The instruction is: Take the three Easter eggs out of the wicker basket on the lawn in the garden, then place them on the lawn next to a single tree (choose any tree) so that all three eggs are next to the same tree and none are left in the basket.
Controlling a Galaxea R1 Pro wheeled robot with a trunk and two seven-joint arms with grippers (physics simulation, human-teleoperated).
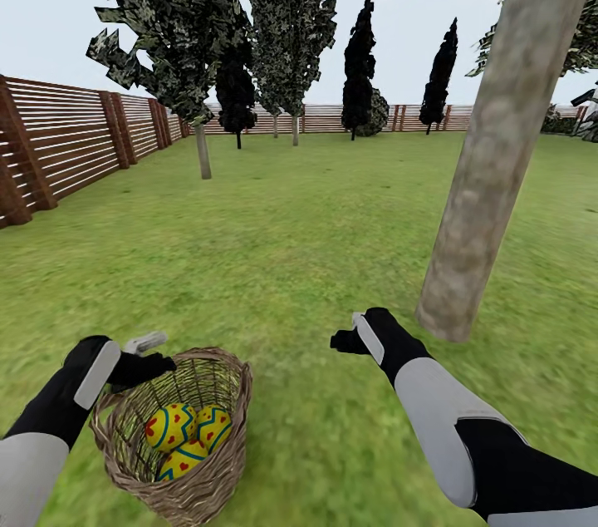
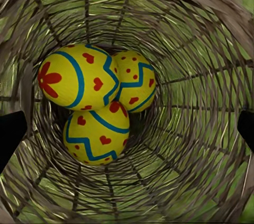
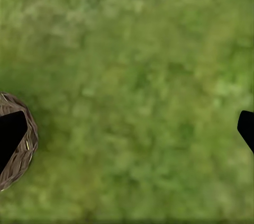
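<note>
The wicker basket (image 1: 218,484) stands on the lawn (image 1: 291,253) at my lower left. Three yellow Easter eggs with blue zigzags and red marks lie together in its bottom: one (image 1: 170,426), a second (image 1: 213,425) and a third (image 1: 183,460). My left gripper (image 1: 154,354) hovers open over the basket's mouth. In the left wrist view it looks straight down at the eggs (image 2: 74,75), (image 2: 135,81), (image 2: 95,134), holding nothing. My right gripper (image 1: 357,333) is open and empty above bare grass, between the basket and the tree trunk (image 1: 498,145).
The thick grey-brown trunk rises from the grass at the right, close to my right hand. A brown slat fence (image 1: 66,145) runs along the left and back. Dark narrow trees (image 1: 359,61) and a thin-trunked leafy tree (image 1: 202,149) stand far off. The basket edge (image 3: 26,147) shows in the right wrist view.
</note>
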